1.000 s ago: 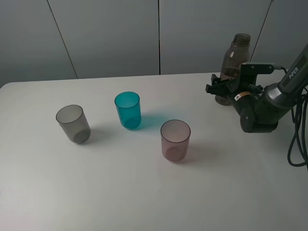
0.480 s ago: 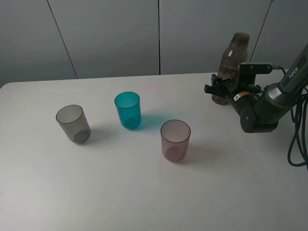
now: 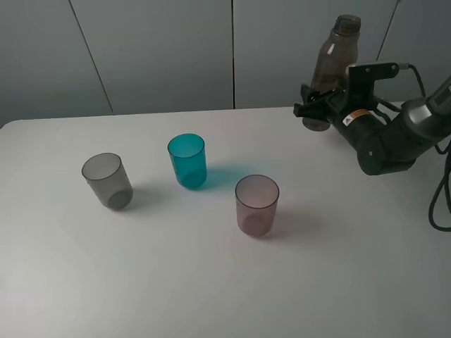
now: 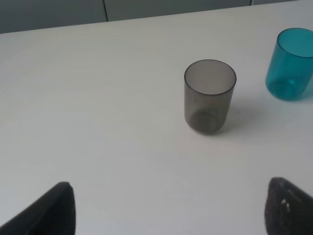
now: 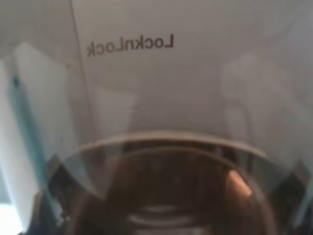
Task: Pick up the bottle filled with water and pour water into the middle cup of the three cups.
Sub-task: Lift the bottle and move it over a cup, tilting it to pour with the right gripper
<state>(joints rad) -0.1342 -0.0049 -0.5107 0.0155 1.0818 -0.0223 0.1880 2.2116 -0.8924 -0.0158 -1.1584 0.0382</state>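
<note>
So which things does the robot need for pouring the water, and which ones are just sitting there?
For the job:
- the bottle, held by the right gripper
- the teal cup, the middle one, which is meant to get the water

Just sitting there:
- the grey cup
- the pink cup

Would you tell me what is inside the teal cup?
Nothing shows inside the teal cup: through its open mouth only its own wall and base appear. A thin layer of clear water cannot be excluded.
</note>
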